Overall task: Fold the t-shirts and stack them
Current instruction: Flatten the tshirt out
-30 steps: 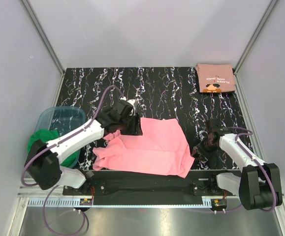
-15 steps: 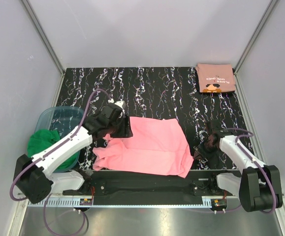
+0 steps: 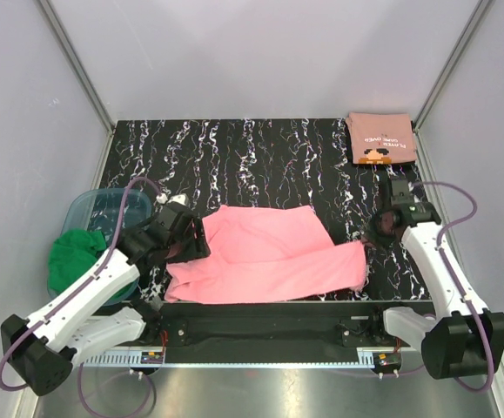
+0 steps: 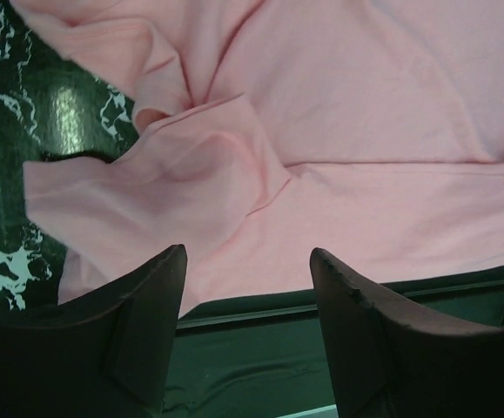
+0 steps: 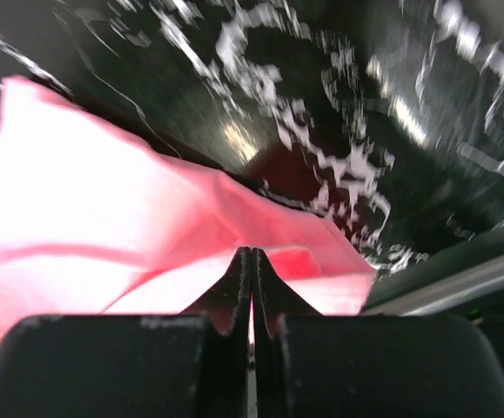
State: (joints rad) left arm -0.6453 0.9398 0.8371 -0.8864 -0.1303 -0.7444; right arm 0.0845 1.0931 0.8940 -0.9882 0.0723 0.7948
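Observation:
The bright pink t-shirt [image 3: 269, 257] lies spread on the black marbled table [image 3: 278, 165], near the front edge. My left gripper [image 3: 192, 243] is open and empty just above the shirt's left end; in the left wrist view its fingers [image 4: 147, 296] frame rumpled pink cloth [image 4: 365, 131]. My right gripper [image 3: 373, 239] is shut on the pink shirt's right corner and holds it raised; the right wrist view shows cloth [image 5: 104, 200] pinched between the closed fingertips [image 5: 252, 254]. The salmon t-shirt [image 3: 380, 138] with white lettering lies folded at the back right corner.
A clear blue tub [image 3: 104, 211] stands at the table's left edge with green cloth [image 3: 73, 252] hanging over its near side. The table's front rail [image 3: 260, 326] runs just below the pink shirt. Grey walls enclose the table.
My right gripper has risen and moved back and right, drawing the pink shirt's right corner outward. My left gripper has drawn back left to the shirt's left end. The shirt lies wider and flatter.

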